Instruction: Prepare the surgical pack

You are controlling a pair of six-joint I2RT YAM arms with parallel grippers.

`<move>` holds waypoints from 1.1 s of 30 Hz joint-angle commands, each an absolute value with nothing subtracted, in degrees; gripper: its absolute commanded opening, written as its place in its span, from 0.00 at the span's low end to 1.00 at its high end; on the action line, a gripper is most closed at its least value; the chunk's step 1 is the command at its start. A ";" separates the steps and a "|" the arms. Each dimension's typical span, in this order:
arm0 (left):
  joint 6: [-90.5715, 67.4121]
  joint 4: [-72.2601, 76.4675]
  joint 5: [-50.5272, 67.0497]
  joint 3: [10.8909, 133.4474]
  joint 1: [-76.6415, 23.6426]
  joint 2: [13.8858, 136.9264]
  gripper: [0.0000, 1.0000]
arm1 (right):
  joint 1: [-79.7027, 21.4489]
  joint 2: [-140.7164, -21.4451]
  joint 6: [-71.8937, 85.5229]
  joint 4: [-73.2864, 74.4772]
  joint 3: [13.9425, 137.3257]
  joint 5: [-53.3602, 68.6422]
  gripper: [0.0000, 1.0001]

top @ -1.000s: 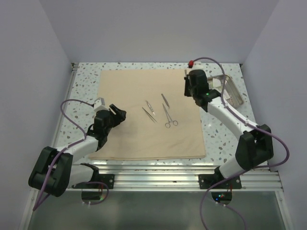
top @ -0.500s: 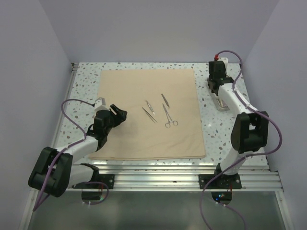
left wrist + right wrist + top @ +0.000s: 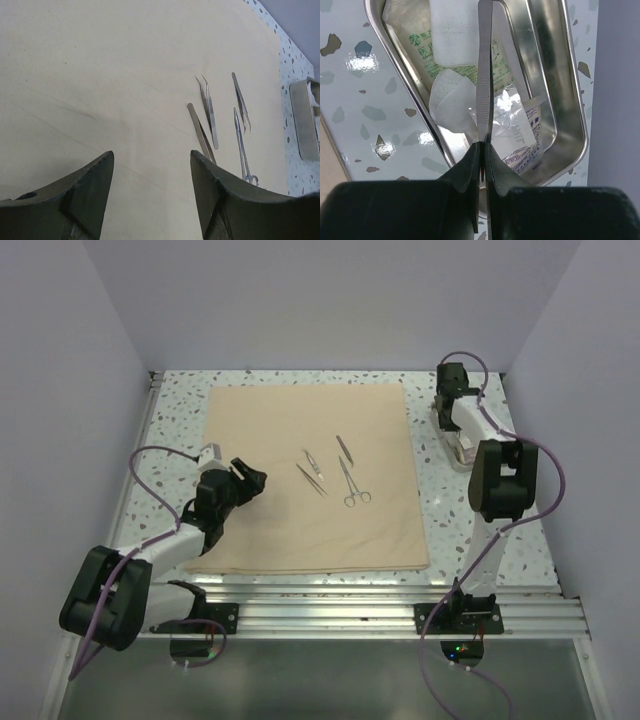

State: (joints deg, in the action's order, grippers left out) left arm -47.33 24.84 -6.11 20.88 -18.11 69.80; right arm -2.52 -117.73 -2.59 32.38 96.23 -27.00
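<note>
Grips slim steel tweezers in the right pincer, pinched all but together near the tips, with the joined end pointing away over the steel tray. Hangs above that tray at the far right of the table, near the right edge of the tan cloth but off it. Inside the tray: a green-printed packet, a white gauze roll, a folded gauze pad and a clear packet with blue print. Touching the tweezers or clear of them, cannot tell.

Holds nothing in the left pincer. Stands well open, low over the near-left part of the tan cloth, with only bare fabric in the gap.

Spread flat as a square sheet in the middle of the table, with four instruments lying loose near its centre: curved tweezers, straight tweezers just beside them, a finer pointed pair further right, and ring-handled forceps close to that pair. All ahead of the left pincer and apart from it.
</note>
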 commanded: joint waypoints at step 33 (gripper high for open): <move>-43.60 29.44 -0.89 23.99 -17.84 73.91 0.67 | -7.01 -102.57 1.93 22.23 83.50 -5.54 0.43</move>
